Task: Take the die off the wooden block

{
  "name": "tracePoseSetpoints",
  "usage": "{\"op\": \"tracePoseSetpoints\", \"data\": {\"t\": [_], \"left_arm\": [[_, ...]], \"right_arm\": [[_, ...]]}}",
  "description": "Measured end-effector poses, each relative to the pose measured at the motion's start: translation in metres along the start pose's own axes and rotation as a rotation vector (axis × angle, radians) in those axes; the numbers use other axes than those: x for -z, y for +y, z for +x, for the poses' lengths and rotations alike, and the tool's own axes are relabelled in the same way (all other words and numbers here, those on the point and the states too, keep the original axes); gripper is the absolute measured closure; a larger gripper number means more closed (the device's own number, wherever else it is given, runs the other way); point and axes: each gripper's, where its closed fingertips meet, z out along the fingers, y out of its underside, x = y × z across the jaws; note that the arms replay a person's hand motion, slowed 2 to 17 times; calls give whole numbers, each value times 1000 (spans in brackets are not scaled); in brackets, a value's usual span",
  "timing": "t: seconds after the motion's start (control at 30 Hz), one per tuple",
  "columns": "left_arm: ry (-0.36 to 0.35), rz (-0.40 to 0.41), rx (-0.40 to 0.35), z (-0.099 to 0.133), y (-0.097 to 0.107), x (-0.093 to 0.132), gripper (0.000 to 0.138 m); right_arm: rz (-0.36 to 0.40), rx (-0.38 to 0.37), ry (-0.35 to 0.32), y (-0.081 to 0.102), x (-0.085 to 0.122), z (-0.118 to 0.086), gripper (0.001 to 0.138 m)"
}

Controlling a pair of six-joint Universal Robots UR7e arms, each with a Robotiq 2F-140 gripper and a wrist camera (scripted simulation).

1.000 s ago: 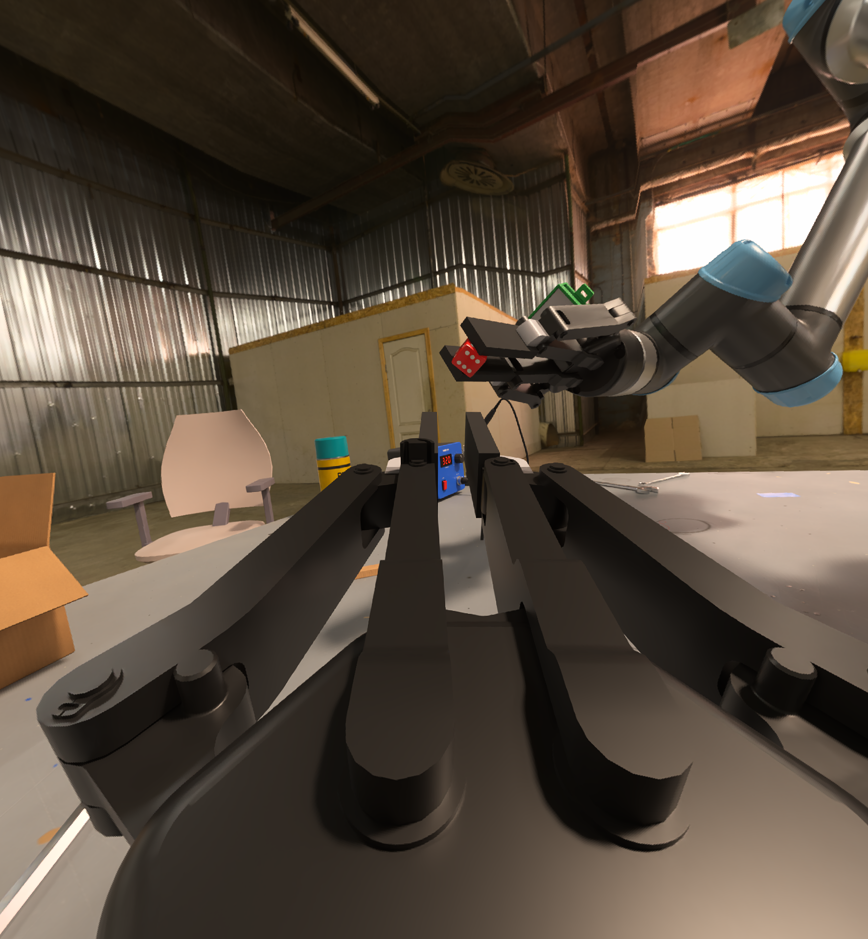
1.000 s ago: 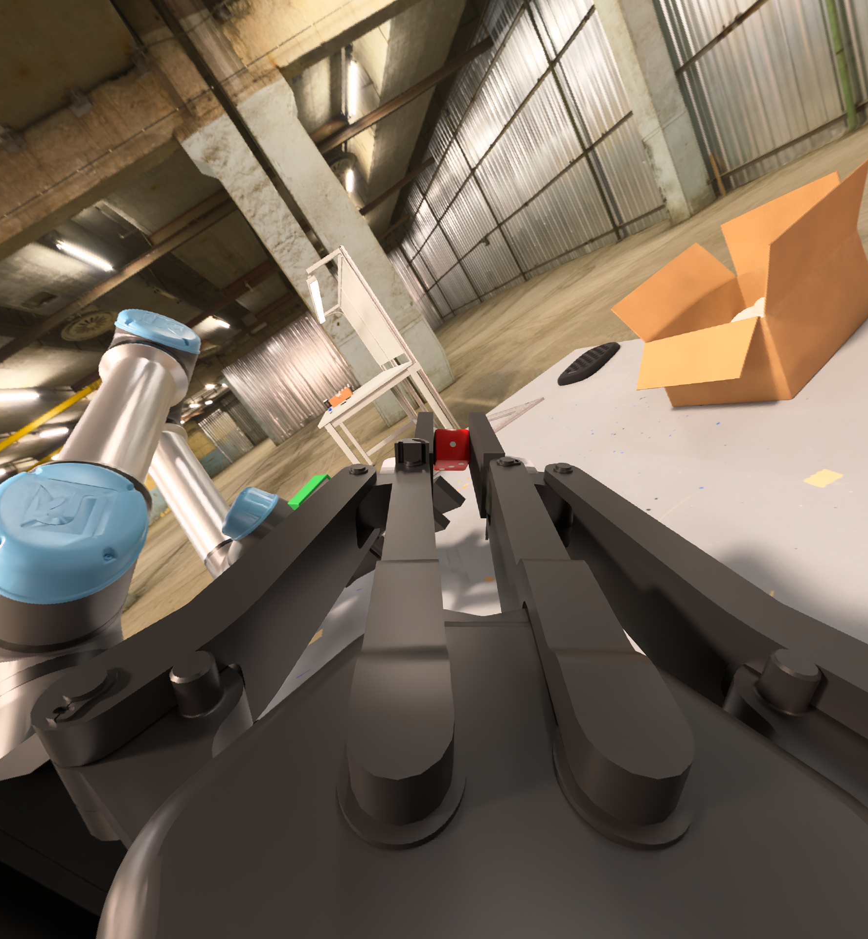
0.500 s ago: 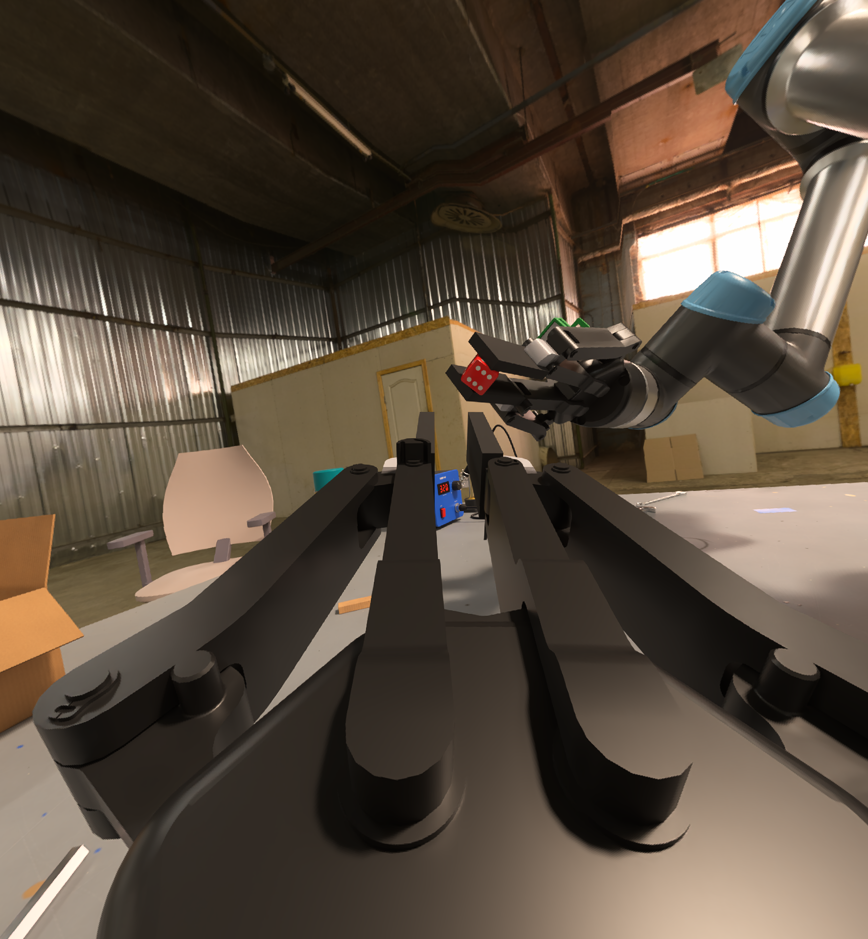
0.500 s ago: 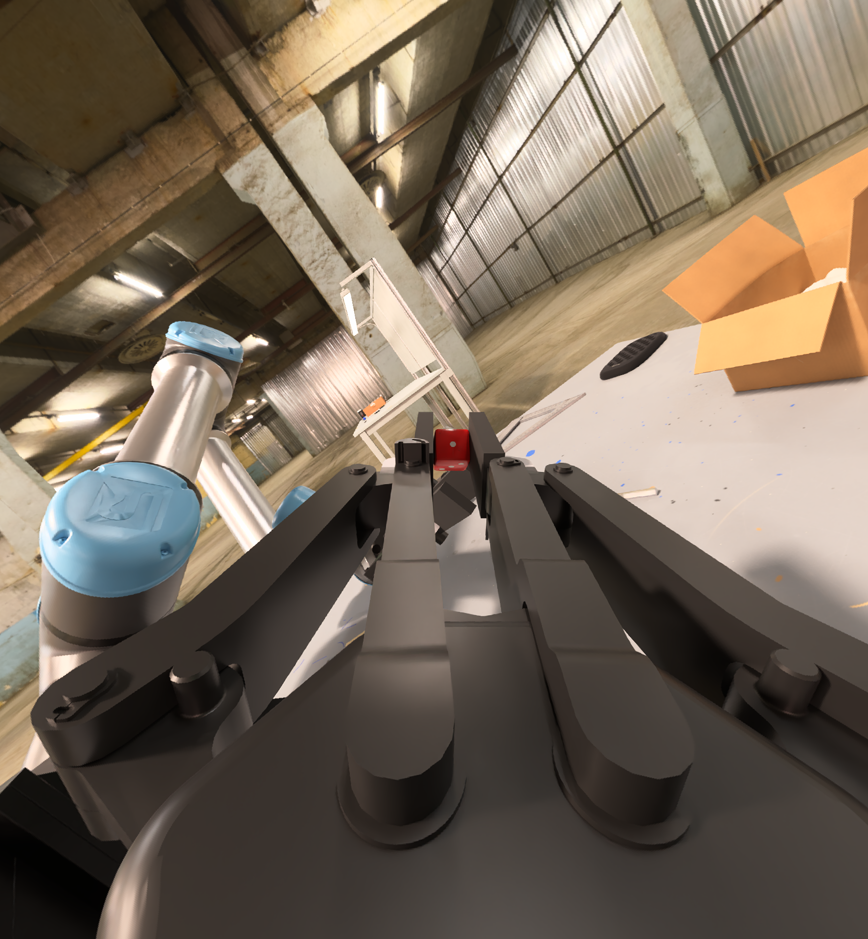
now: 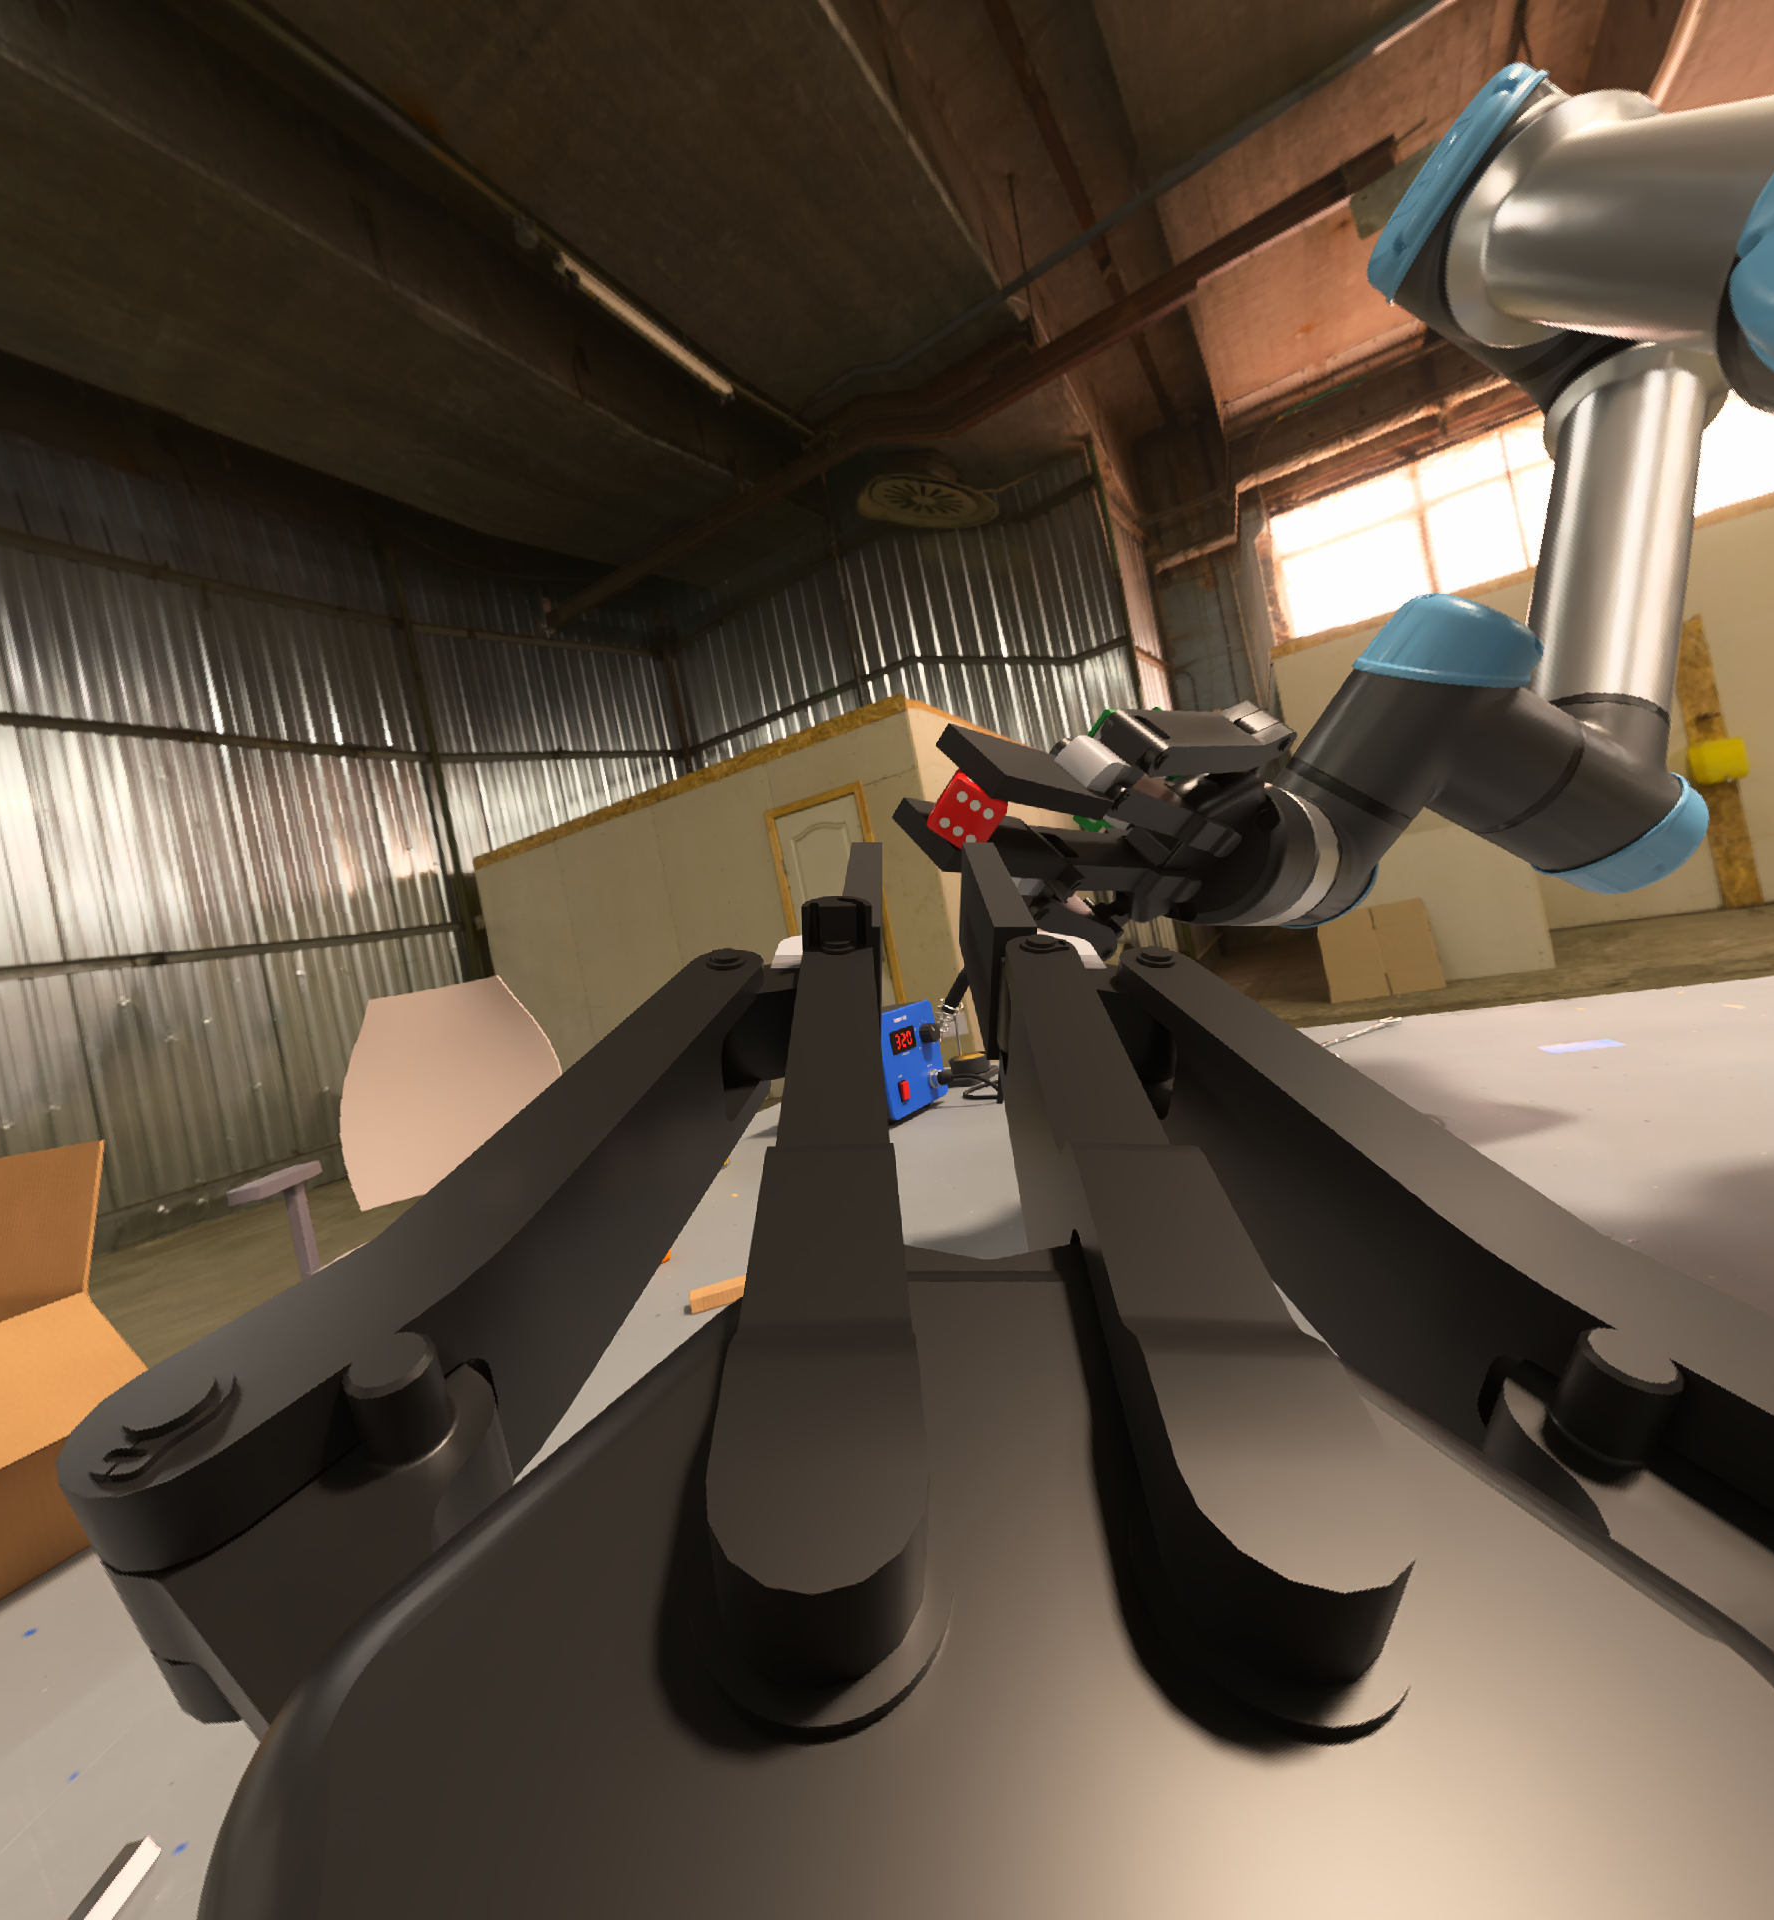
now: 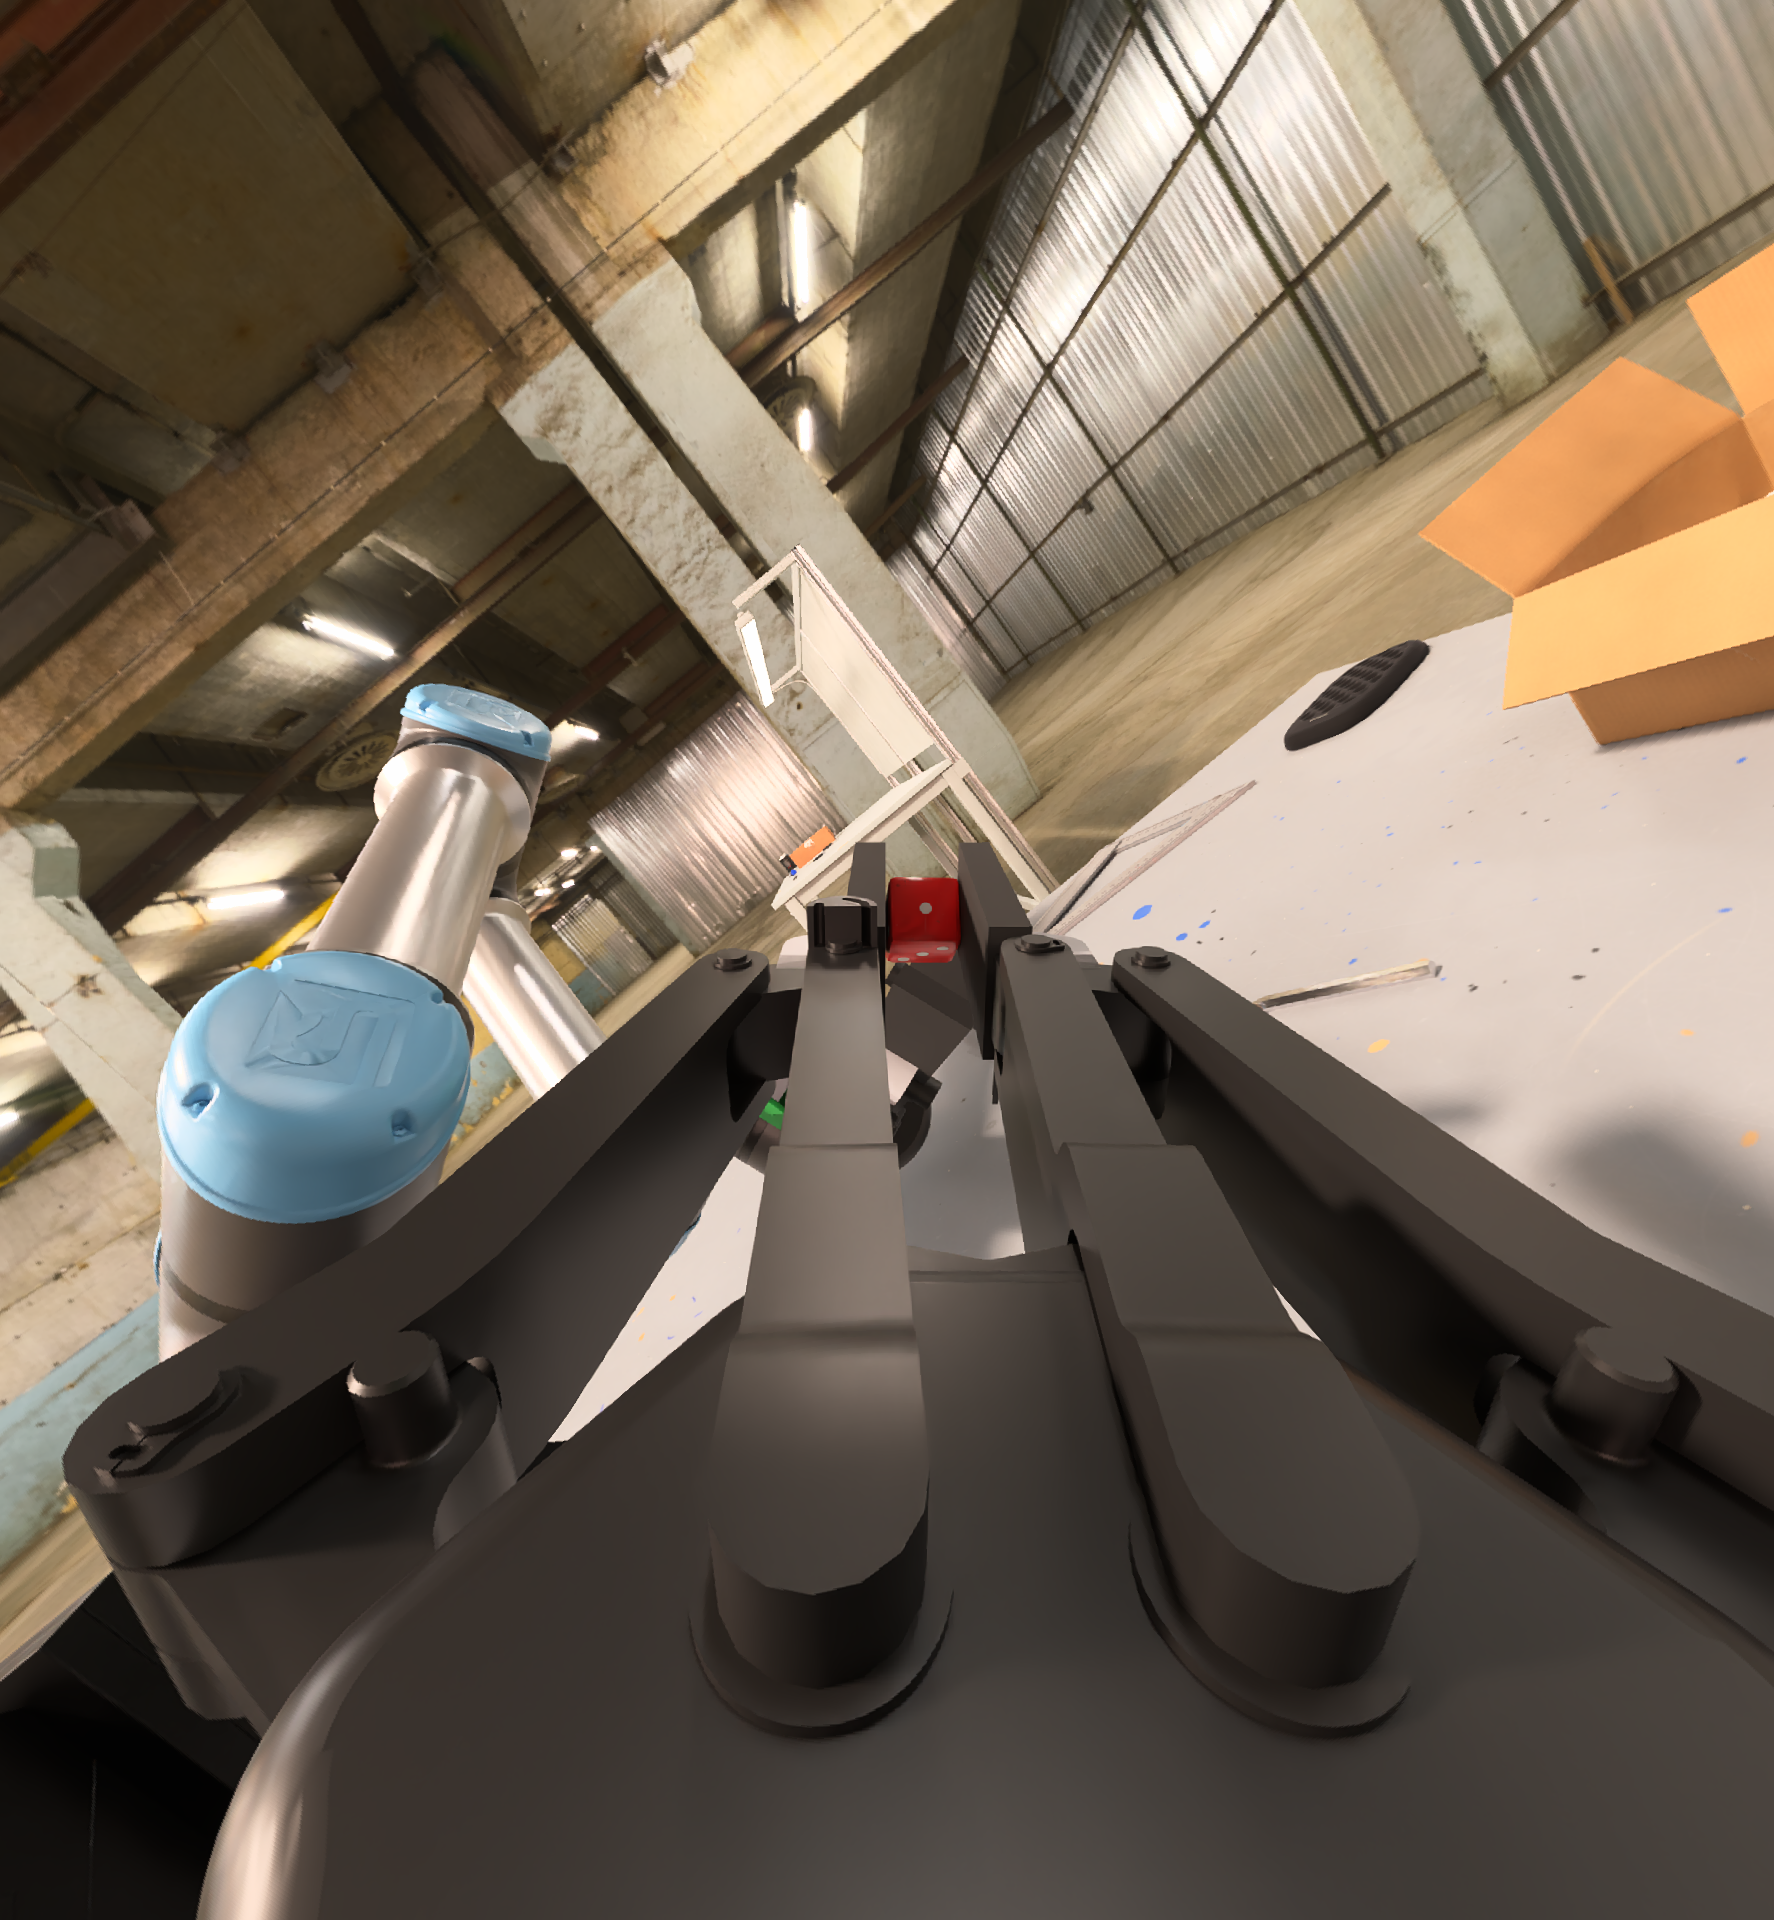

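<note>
So the right end effector point(image 6: 919, 904) has the red die point(image 6: 922, 920) pinched between its two fingertips, right at the top centre of the right wrist view. In the left wrist view you can see the same thing from outside: the die point(image 5: 966, 808) sits in the upper middle of the frame, held up in the air with the warehouse wall behind it, well clear of the grey surface point(image 5: 1589, 1122).

The left end effector point(image 5: 919, 914) isn't holding anything, fingers drawn close with only a narrow slot between them, through which a blue box with a red readout point(image 5: 909, 1058) shows on the surface.

The wooden block, honestly not sure. There's a small tan piece point(image 5: 717, 1295) lying on the surface at centre-left of the left view, could be it, too small to say. Either way the die looks off the block to me, so the task seems basically done.

What could go wrong:
- The grip is right out at the fingertips. A quick swing could let the die twist or squirt out.
- The two end effectors look pretty near each other. If either one keeps heading in, they could bump and knock the die loose.
- Dropped from up there, it would likely bounce off the surface.
</note>
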Motion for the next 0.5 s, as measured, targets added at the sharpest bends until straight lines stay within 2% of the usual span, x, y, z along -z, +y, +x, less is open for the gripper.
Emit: {"op": "tracePoseSetpoints", "data": {"t": [0.5], "left_arm": [[20, 44, -33, 12, -9, 1, 114]], "right_arm": [[18, -59, -29, 13, -6, -2, 120]]}}
